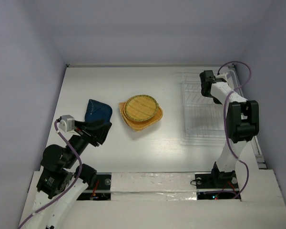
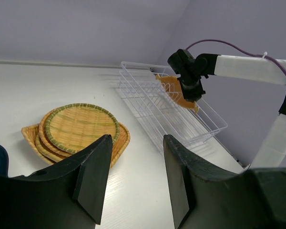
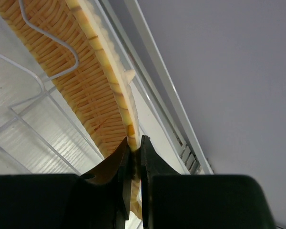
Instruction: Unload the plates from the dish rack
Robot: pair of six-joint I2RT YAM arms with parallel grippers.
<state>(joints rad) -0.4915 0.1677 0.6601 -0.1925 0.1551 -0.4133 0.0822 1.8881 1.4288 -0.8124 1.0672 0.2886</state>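
In the right wrist view my right gripper (image 3: 136,145) is shut on the rim of an orange-yellow woven plate (image 3: 86,81) that stands on edge between the prongs of the white wire dish rack (image 3: 38,81). The left wrist view shows that plate (image 2: 174,90) in the rack (image 2: 181,119), with the right gripper (image 2: 190,88) on it. At mid-table, a round woven plate (image 1: 139,107) lies on a larger rounded-square one (image 1: 155,118). A dark blue dish (image 1: 96,110) lies to their left. My left gripper (image 1: 102,131) hovers just beside it, open and holding nothing.
The rack (image 1: 200,109) sits at the table's right, close to the right wall and the back edge. The right arm's purple cable loops above it. Bare white table lies between the stacked plates and the rack.
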